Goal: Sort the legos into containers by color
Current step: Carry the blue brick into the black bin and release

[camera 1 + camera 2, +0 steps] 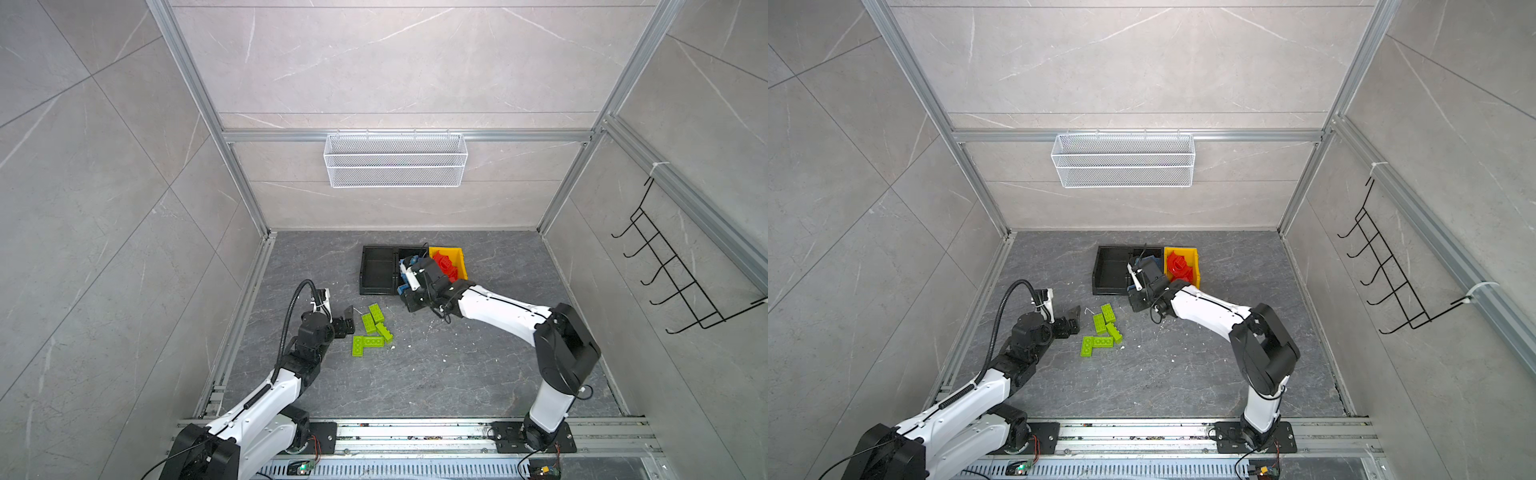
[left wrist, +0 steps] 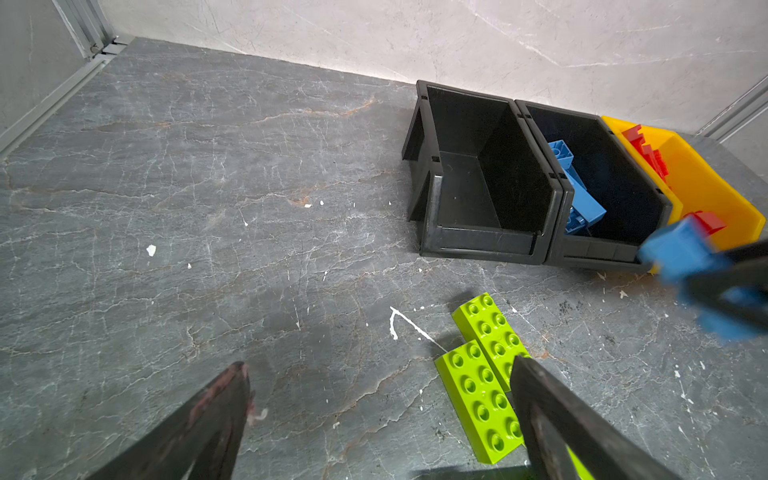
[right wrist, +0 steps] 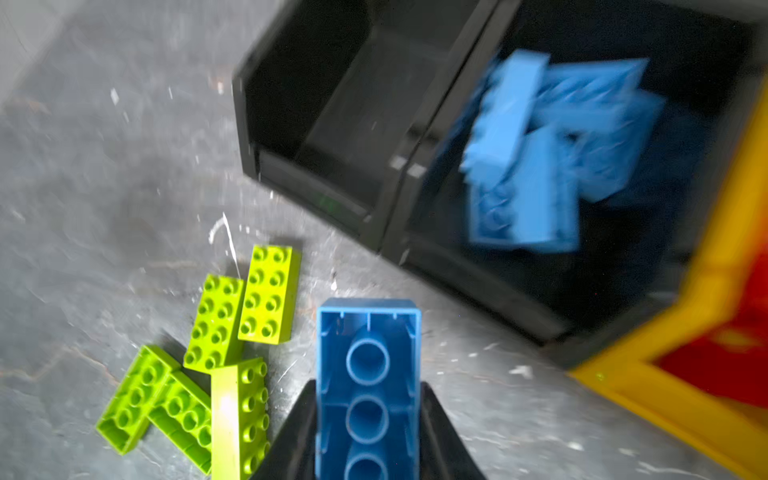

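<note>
While the right end effector (image 3: 368, 386) clamps a blue brick (image 3: 368, 332) by the blue-stocked middle black bin (image 2: 598, 251), the left end effector (image 2: 380, 365) gapes empty. Red bricks (image 1: 446, 266) sit in the yellow bin (image 2: 706, 183) beside it, but five green bricks (image 1: 372, 328) lie on the desk (image 1: 415, 374) before it, the adjoining empty black bin (image 2: 478, 245) likely awaiting them.

- floor slab (image 2: 166, 208): dark grey stone look, veined, matt, flecked with pale chips
- wall panels (image 1: 374, 62): pale marble look, smooth, faint sheen
- frame rails (image 1: 407, 136): bare aluminium, ribbed
- wire basket (image 1: 395, 166): white-coated metal mesh
- hook rack (image 1: 681, 266): thin black wire
- green legos (image 3: 270, 291), blue brick (image 3: 368, 374), red legos (image 1: 444, 264): hard plastic, smooth, glossy
- black bins (image 2: 482, 243): plastic, matt, front lip scuffed
- yellow bin (image 2: 715, 187): plastic, slight gloss
- left gripper (image 2: 380, 363) fingers (image 2: 224, 399): black, matt, one tip worn reddish
- arm shells (image 1: 498, 311): white glossy plastic
</note>
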Available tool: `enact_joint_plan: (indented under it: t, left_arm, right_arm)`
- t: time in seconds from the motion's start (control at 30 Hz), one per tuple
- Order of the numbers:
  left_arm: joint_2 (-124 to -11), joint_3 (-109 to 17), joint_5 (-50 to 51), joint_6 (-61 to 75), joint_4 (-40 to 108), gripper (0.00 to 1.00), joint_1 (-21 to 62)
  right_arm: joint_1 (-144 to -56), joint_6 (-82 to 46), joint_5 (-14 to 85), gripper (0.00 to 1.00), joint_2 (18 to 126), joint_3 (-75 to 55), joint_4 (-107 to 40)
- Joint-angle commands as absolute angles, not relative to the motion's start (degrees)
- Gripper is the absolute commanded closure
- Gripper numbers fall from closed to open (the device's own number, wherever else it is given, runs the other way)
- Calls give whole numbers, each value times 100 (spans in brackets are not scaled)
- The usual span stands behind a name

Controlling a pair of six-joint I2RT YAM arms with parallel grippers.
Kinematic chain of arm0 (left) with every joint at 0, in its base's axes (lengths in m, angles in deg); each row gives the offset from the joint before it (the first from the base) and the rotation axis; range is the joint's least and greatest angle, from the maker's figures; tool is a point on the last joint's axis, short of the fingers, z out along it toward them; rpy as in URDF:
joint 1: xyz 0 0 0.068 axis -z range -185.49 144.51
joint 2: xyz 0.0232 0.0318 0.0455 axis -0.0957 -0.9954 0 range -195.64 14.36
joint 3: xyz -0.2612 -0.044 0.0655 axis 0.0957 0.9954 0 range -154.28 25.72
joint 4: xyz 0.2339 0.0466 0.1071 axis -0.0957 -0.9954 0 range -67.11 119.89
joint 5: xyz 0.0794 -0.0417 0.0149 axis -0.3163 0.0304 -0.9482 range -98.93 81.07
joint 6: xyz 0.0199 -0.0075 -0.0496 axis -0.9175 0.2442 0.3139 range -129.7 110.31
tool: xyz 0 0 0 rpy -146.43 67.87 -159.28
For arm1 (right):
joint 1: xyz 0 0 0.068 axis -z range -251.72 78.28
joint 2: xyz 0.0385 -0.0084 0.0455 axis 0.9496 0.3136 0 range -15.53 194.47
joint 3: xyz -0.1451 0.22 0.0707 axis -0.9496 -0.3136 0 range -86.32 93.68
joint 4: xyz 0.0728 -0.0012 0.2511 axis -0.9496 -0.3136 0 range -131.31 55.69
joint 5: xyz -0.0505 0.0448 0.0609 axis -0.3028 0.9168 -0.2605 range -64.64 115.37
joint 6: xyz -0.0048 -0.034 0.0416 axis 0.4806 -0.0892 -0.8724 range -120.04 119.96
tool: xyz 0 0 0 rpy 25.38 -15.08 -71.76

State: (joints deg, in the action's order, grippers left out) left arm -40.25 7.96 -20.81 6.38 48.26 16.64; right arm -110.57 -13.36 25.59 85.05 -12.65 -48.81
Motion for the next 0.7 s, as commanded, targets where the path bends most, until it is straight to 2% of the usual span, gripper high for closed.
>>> enact_joint_plan:
  t: [0.0, 0.17, 0.33, 0.5, 0.67]
  left_arm:
    - [-3973, 632, -2145, 631, 4888, 1, 1657]
    - [-4096, 592, -2068, 667, 4916, 1, 1657]
    - [-4092, 464, -2081, 703, 4714, 1, 1657]
    - [-3988, 80, -2524, 905, 3917, 1, 1657]
    - [-3849, -303, -2211, 1384, 2913, 1, 1657]
  right_arm:
    - [-10800, -1383, 2779, 71, 8189, -1257, -4923]
    - [-10354, -1335, 3076, 71, 8555, -496, -5196]
    - [-10102, -1234, 3180, 71, 9462, 484, -5407]
    - [-9832, -1227, 3173, 71, 10043, 839, -5291]
    - [-9775, -1134, 3250, 68, 10446, 1155, -5426]
